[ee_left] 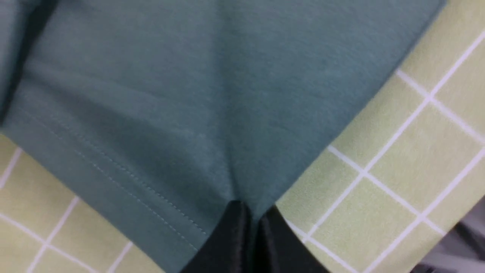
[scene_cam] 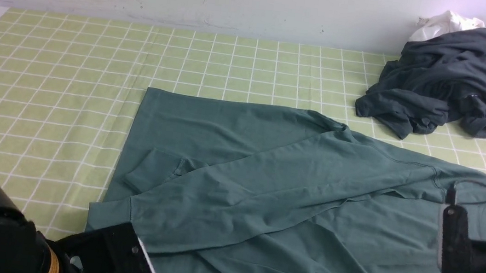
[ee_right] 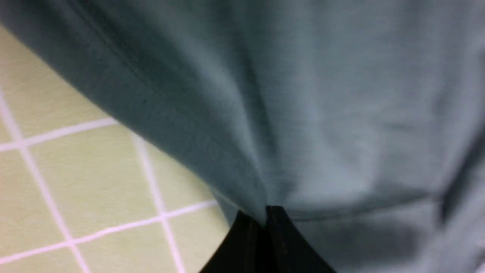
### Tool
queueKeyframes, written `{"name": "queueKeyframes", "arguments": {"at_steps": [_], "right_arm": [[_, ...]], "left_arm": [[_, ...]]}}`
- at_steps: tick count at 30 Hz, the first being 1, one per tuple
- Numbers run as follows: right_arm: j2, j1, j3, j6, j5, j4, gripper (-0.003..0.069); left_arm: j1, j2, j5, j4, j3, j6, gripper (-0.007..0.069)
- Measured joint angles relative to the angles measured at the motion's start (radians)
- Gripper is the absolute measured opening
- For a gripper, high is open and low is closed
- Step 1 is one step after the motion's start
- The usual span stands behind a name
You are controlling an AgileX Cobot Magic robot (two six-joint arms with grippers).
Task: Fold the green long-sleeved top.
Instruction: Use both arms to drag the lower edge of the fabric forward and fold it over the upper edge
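top [scene_cam: 272,126] is lying spread over the checked cloth [scene_cam: 71,64], its sleeves [scene_cam: 237,187] lying across the body, so the sides look already folded in. left gripper [ee_left: 250,210] is pinching the hemmed corner on the robot's near left, jaws clamped together on the fabric. right gripper [ee_right: 261,216] is biting the near right edge, jaws pressed tight on the knit. both are taking corners, probably so the near edge lifts evenly and carries over without sagging. dark garment [scene_cam: 453,83] and white cloth [scene_cam: 447,22] are sitting right together, far right.
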Motion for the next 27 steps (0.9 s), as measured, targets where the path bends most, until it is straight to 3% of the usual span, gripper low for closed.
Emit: {"name": "queueKeyframes", "arguments": {"at_steps": [4, 5, 9, 16, 27], "right_arm": [[-0.019, 0.0, -0.095, 0.151, 0.005, -0.048, -0.0003], [-0.011, 0.0, -0.156, 0.239, 0.004, -0.063, -0.0003], [0.042, 0.0, -0.278, 0.373, -0.023, -0.077, -0.0003], [0.228, 0.0, -0.505, 0.423, -0.074, -0.145, -0.0003], [0.541, -0.042, -0.804, 0.522, -0.102, -0.163, -0.0003]], "left_arm": [[0.063, 0.002, 0.012, -0.004, -0.114, -0.038, -0.0001], [0.106, 0.01, 0.0, -0.006, -0.189, -0.045, -0.0001], [0.223, 0.074, -0.066, -0.006, -0.349, -0.044, -0.0001], [0.382, 0.351, -0.138, -0.005, -0.677, -0.043, -0.0001], [0.47, 0.822, -0.226, 0.03, -1.053, -0.044, 0.0]]}}
